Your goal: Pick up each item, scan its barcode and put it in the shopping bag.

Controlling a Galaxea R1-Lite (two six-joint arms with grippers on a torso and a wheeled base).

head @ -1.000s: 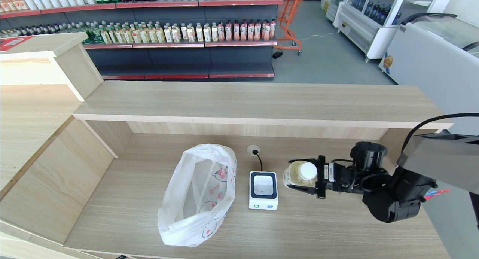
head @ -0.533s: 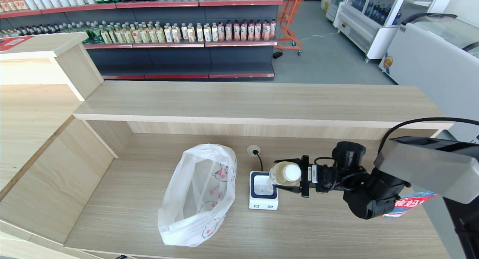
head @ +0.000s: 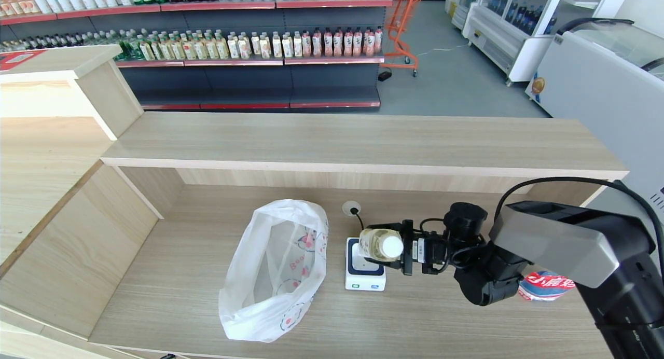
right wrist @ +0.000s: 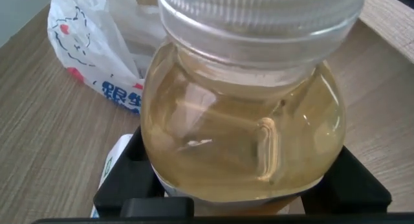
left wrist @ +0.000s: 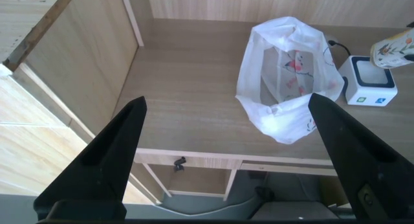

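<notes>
My right gripper (head: 385, 246) is shut on a bottle (head: 377, 243) of pale yellow drink with a white cap. It holds the bottle just above the white barcode scanner (head: 364, 273) on the lower counter. The right wrist view has the bottle (right wrist: 239, 127) up close between the dark fingers (right wrist: 126, 188), with the scanner's edge (right wrist: 110, 175) beneath. The white shopping bag (head: 275, 268) stands open to the scanner's left. My left gripper (left wrist: 229, 159) hangs open high off the counter's left front, looking down on the bag (left wrist: 288, 75), the scanner (left wrist: 370, 81) and the bottle (left wrist: 396, 48).
A red and blue snack packet (head: 545, 285) lies on the counter behind the right arm. The scanner's cable (head: 359, 223) runs to a grommet hole (head: 351, 208). A raised counter top (head: 358, 141) walls the back, and a wooden side panel (head: 78, 245) closes the left.
My right arm has carried the bottle leftward from beside the scanner to over it. The snack packet has moved left behind the arm. The bag and scanner have stayed put.
</notes>
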